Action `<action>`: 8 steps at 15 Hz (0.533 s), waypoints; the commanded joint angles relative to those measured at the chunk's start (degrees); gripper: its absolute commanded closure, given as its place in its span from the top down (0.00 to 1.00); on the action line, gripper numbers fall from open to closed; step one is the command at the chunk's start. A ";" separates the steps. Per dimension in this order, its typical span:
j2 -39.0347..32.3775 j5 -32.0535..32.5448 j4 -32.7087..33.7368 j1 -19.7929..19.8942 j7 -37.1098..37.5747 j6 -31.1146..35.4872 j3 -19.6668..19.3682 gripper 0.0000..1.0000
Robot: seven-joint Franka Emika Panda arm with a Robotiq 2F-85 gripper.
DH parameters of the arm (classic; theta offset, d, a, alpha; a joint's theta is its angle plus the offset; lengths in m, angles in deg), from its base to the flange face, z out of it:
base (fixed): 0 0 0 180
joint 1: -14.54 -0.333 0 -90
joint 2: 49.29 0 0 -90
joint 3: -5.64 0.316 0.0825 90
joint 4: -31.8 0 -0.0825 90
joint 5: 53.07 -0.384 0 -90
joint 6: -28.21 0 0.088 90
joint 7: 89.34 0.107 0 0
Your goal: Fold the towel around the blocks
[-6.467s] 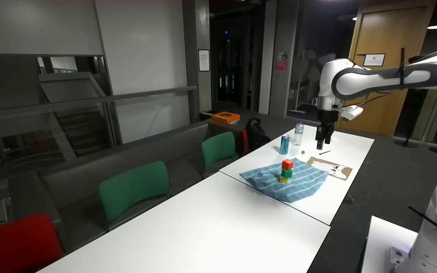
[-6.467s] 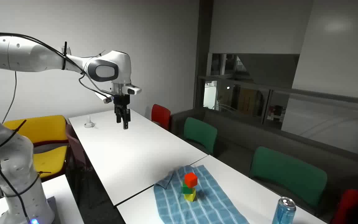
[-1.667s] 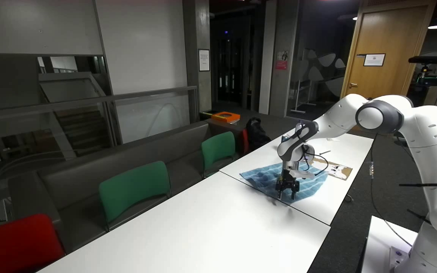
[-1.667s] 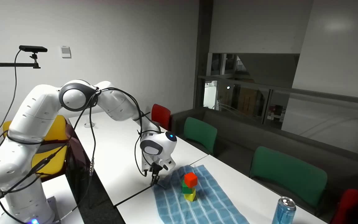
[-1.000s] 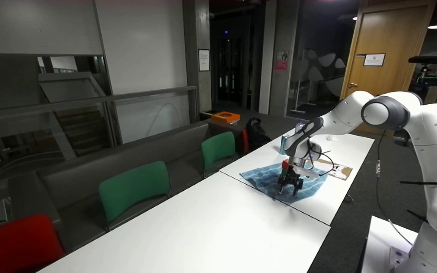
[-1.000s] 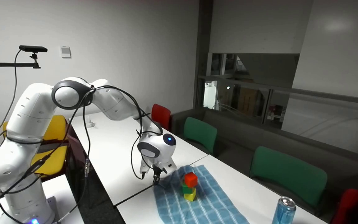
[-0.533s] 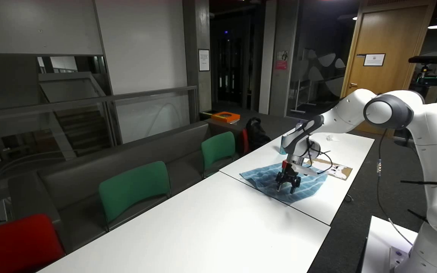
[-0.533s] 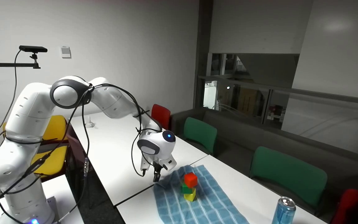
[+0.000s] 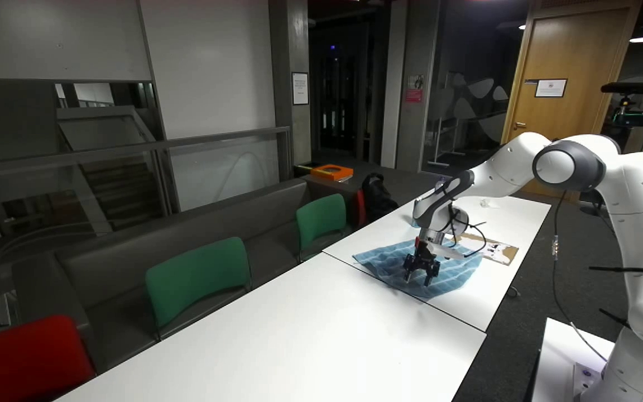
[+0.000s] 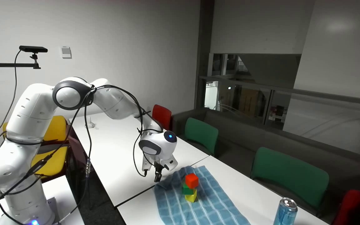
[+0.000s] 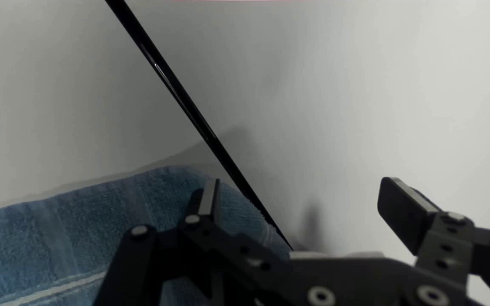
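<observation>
My end effector spread wide, near the towel's corner, at the tabletop's joined edge, blocks stacked on the towel

Plenty of room beyond the tool in an exterior view, a long white run of table reaching away, a small white object out at far left! To the right, here's the hurdle: stacked blocks rising near the tool from the towel, a can farther out at near right, and over on the left the bent arm and a hanging cable bar the way.
</observation>
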 commanded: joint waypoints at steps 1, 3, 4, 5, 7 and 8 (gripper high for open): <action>-0.13 0.05 0.16 -0.07 0.05 -0.15 -0.11 1.00; -0.25 0.06 0.24 -0.06 0.05 -0.14 -0.10 1.00; -0.44 0.22 0.69 -0.24 0.79 -0.25 -0.24 1.00; -0.58 -0.17 0.75 -0.42 1.46 0.82 -0.26 1.00; -0.75 -1.58 0.74 -0.08 1.47 2.41 0.07 1.00; -0.88 -1.91 0.85 0.19 1.11 2.91 0.16 1.00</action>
